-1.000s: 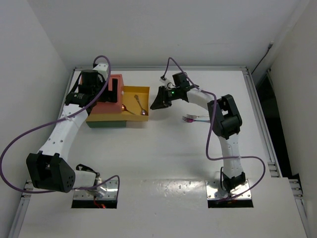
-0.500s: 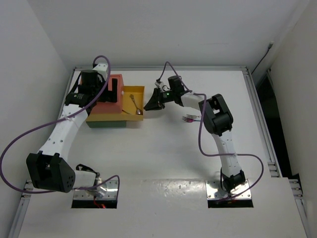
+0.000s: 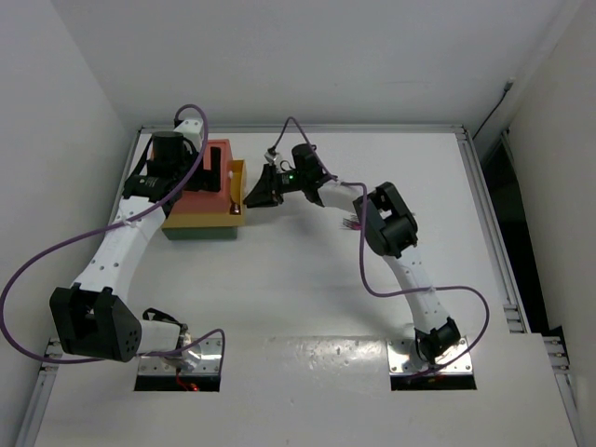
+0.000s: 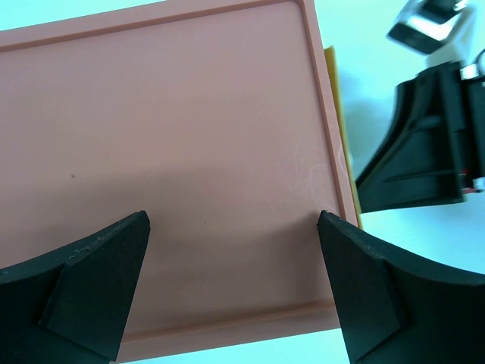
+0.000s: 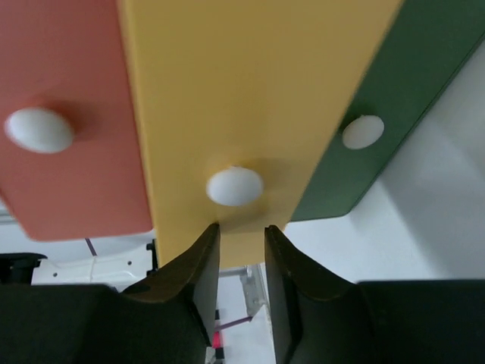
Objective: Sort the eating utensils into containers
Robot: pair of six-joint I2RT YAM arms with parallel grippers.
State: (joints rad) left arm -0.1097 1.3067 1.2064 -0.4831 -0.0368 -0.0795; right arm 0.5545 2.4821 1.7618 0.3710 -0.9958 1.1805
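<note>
The containers form one block at the table's left, with a red-orange top (image 3: 200, 186) (image 4: 167, 129), a yellow middle drawer (image 3: 237, 191) (image 5: 250, 91) and a dark green bottom (image 3: 200, 234) (image 5: 424, 68). Only a sliver of the yellow drawer sticks out. My right gripper (image 3: 253, 192) (image 5: 242, 231) has its tips against the yellow front, just under the white knob (image 5: 235, 186), jaws slightly apart with nothing held. The left gripper (image 3: 213, 173) (image 4: 231, 227) hovers wide open over the red-orange top. A purple fork (image 3: 352, 223) lies partly hidden by the right arm. Utensils in the drawer are mostly hidden.
White knobs mark the red-orange front (image 5: 38, 129) and the green front (image 5: 362, 131). Purple cables loop from both arms (image 3: 28, 279). The raised table rim (image 3: 391, 128) runs along the back and white walls close in on both sides.
My right gripper has moved left and pushed the yellow drawer almost fully in, mostly covering the spoons that lay in it. Its jaws have widened a little. The left arm has stayed put.
</note>
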